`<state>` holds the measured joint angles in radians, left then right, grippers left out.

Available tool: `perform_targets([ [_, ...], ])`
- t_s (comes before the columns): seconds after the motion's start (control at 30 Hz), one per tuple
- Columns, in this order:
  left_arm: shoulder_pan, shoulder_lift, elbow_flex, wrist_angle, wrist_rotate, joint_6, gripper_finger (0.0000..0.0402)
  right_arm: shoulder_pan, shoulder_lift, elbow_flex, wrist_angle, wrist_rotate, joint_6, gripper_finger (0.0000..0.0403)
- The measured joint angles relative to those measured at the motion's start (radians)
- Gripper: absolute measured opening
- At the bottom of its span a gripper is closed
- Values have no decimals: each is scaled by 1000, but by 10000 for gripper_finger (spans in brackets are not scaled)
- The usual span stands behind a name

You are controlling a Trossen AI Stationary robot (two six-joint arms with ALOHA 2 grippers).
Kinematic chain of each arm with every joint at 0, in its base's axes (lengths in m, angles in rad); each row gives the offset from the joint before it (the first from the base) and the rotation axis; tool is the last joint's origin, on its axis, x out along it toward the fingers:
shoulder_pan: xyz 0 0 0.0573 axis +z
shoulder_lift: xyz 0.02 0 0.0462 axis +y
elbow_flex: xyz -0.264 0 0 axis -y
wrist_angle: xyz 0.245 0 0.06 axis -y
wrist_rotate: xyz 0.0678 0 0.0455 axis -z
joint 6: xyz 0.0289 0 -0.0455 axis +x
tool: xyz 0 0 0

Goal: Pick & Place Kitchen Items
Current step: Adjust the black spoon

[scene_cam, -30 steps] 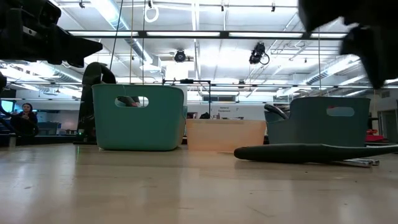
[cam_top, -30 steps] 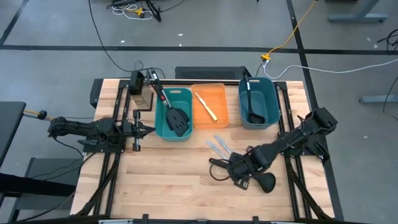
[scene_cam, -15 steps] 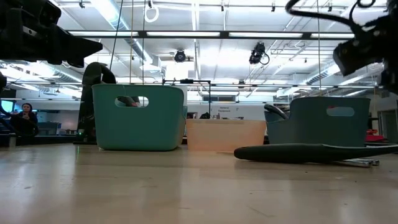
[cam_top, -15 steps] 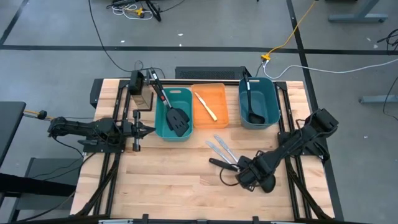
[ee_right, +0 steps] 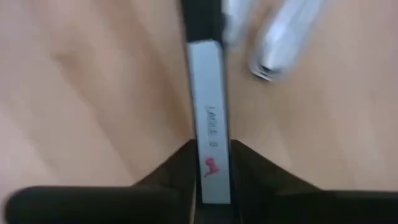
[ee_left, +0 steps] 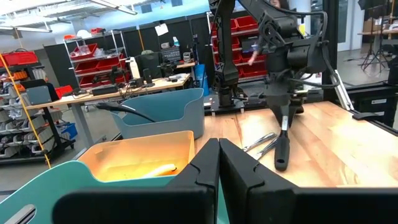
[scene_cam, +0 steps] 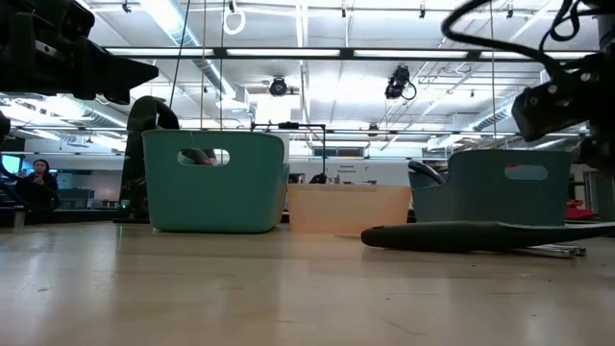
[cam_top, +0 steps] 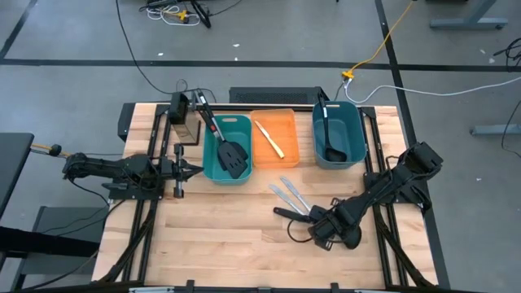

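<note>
A black ladle (cam_top: 346, 238) lies flat on the wooden table, its handle (cam_top: 285, 213) pointing toward the table's left. It also shows in the low view (scene_cam: 461, 235). My right gripper (cam_top: 320, 225) is down over the handle, closing on it; the right wrist view (ee_right: 211, 149) shows it. Two silver knives (cam_top: 286, 192) lie just beyond the handle. My left gripper (cam_top: 189, 169) waits shut and empty beside the left teal bin. My right gripper has the ladle's handle at its white label (ee_right: 210, 124) between its two fingers (ee_right: 181, 167), one at each long side. The fingers come from above and lie across the handle. The ladle lies flat on the table.
The left teal bin (cam_top: 213, 167) holds two black spatulas. The orange bin (cam_top: 291, 137) holds a yellowish stick (cam_top: 269, 137). The right teal bin (cam_top: 355, 134) holds another black ladle (cam_top: 329, 138). A black box (cam_top: 184, 122) stands at the far left. Bare wood lies toward the near edge.
My right gripper has come down onto the ladle's handle and shifted a little toward the near right along it. The ladle has stayed where it was on the table.
</note>
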<state>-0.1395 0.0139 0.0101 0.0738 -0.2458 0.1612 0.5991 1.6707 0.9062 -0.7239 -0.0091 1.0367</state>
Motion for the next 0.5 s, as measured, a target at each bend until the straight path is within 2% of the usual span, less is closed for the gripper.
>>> perform_targets([
  [0.07, 0, 0, 0, 0, 0, 0, 16, 0, 0, 0, 37, -10, -43, 63],
  [0.27, 0, 0, 0, 0, 0, 0, 16, 0, 1, 0, 150, -36, -124, 63],
  [0.5, 0, 0, 0, 0, 0, 0, 16, 2, 56, 0, 337, -59, -126, 82],
])
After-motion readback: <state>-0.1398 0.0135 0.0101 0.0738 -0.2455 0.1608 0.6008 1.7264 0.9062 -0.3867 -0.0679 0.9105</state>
